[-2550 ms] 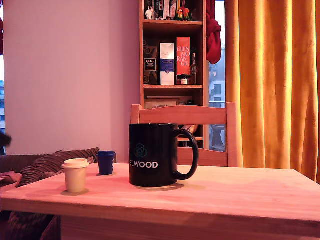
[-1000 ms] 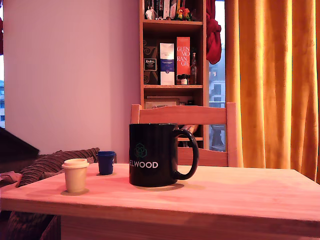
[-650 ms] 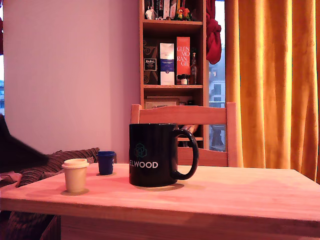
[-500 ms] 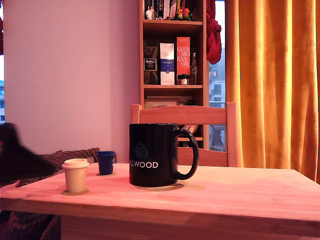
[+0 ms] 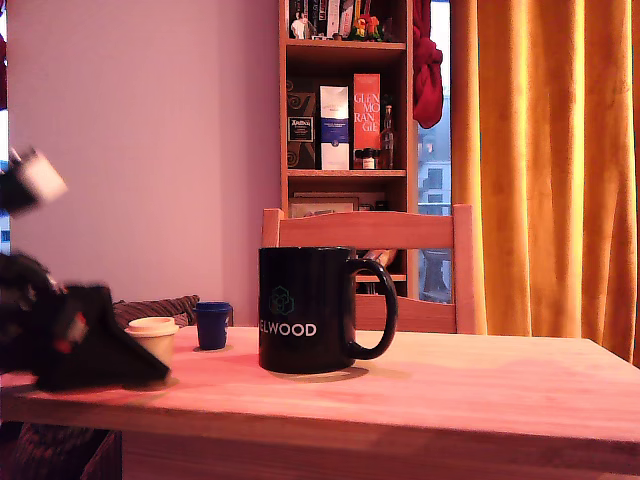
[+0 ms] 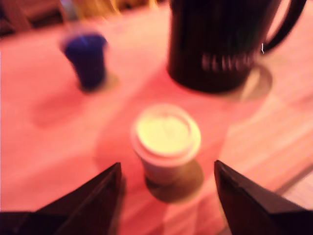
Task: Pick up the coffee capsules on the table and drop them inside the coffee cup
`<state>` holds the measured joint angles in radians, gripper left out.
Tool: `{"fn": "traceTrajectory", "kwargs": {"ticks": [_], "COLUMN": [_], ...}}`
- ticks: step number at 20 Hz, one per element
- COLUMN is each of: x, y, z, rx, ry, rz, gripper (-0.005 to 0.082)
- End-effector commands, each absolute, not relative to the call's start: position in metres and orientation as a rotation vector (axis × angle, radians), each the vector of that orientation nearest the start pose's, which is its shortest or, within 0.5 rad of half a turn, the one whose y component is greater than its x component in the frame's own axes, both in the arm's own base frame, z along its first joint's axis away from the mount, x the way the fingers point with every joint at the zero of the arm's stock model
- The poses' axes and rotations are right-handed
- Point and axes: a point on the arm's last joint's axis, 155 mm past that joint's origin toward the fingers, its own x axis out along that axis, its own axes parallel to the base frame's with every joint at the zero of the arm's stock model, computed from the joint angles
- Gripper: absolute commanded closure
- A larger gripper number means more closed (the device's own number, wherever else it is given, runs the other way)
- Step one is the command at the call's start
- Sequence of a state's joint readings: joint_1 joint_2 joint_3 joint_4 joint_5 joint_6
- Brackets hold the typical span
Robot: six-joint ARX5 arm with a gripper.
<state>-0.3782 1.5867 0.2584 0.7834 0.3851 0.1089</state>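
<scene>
A black coffee cup with white "ELWOOD" lettering stands upright on the light wooden table, handle toward the exterior view's right. A cream capsule stands at the table's left end in the exterior view, partly covered by my blurred dark gripper. A dark blue capsule stands behind it, between it and the cup. In the wrist view my gripper is open, one finger on each side of the cream capsule and just short of it, touching nothing.
A wooden chair stands behind the table. A bookshelf and orange curtains fill the back. Striped cushions lie beyond the table's left end in the exterior view. Bare tabletop stretches right of the cup.
My arm has come in from the exterior view's left edge and its gripper now reaches the cream capsule. Cup and both capsules have not moved.
</scene>
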Motion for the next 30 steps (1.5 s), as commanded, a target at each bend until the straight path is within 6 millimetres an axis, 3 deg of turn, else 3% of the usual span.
{"fn": "traceTrajectory", "kwargs": {"ticks": [1, 11, 16, 20, 25, 30], "x": [0.302, 0.309, 0.307, 0.31, 0.316, 0.31], "y": [-0.196, -0.198, -0.198, -0.199, -0.202, -0.217], "z": [0.023, 0.024, 0.021, 0.029, 0.068, 0.134], "rx": [0.103, 0.103, 0.102, 0.089, 0.044, -0.01], "ry": [0.503, 0.505, 0.516, 0.494, 0.397, 0.233], "rz": [-0.78, -0.78, -0.779, -0.777, -0.769, -0.85], "gripper": [0.0219, 0.0295, 0.0533, 0.0557, 0.0556, 0.0556]}}
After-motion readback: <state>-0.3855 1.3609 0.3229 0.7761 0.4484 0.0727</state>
